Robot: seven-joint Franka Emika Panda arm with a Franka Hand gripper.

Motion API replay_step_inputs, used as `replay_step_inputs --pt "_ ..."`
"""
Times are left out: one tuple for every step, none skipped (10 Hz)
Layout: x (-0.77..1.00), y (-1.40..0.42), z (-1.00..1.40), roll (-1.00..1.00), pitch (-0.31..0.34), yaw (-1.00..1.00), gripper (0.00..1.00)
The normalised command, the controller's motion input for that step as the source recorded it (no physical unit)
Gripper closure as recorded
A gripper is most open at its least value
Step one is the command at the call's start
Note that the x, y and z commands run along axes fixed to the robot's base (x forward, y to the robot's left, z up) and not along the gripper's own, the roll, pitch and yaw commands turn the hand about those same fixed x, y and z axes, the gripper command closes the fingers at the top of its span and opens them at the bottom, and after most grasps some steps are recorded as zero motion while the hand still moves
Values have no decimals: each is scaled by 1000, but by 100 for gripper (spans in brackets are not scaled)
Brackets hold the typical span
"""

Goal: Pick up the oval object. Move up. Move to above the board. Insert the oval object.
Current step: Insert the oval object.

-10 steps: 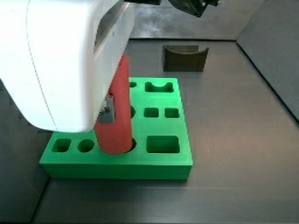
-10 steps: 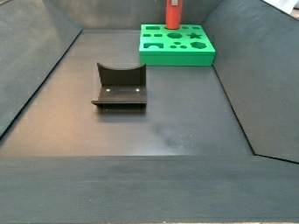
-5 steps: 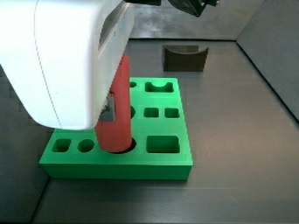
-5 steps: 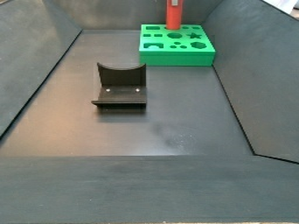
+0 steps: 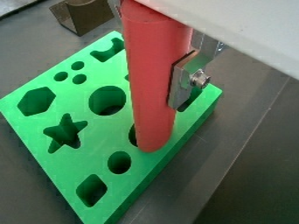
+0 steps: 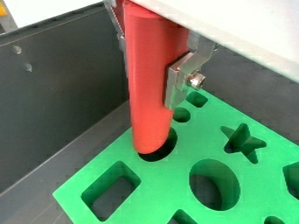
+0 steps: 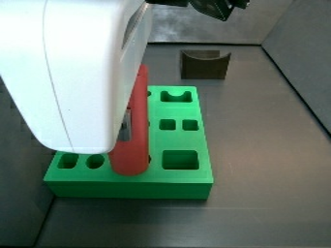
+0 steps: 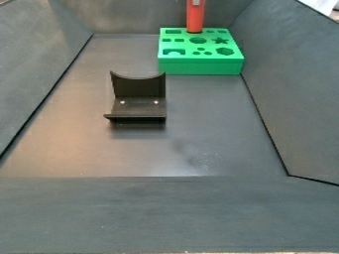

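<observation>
One oval object (image 5: 156,79) is seen, a red peg standing upright, its long axis vertical, its lower end pointed down toward a hole of the board (image 5: 70,179). In both wrist views the gripper (image 6: 158,70) is seen directly above the board, and the jaws are closed on the peg's upper part, a silver finger (image 6: 181,79) pressed flat against its side. One board is counted, bright green, lying flat on the surface (image 8: 199,139). In a side view the peg (image 7: 134,126) is seen just above a hole near the board's near edge (image 7: 130,189), a white arm housing (image 7: 77,68) covering its top. Farther off, at about one o'clock from the board, one fixture (image 7: 204,63) stands well apart. In a side view the fixture (image 8: 135,97) lies near, the board (image 8: 200,50) and peg (image 8: 193,15) far at twelve o'clock.
</observation>
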Motion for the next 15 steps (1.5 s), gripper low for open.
replay_step_inputs --pt "11 66 -183 109 20 9 100" --pt "0 69 -157 94 16 0 100" --pt "0 60 -169 126 13 0 100" --pt "0 103 -160 107 11 0 100" --pt "0 120 -177 117 11 0 100" --pt "-17 126 -163 106 9 0 100" --pt "0 77 -166 63 0 0 100" --pt "0 11 -194 94 0 0 100" --pt "-63 0 -386 179 0 0 100" --pt "-31 -197 -1000 159 -54 69 100" --pt "0 -109 -1000 100 -21 274 100" --pt "9 -163 -1000 76 -7 260 100" --pt "146 -214 -1000 50 0 229 100" --pt "257 -240 -1000 33 0 214 100" --pt "431 -271 -1000 21 -3 151 100"
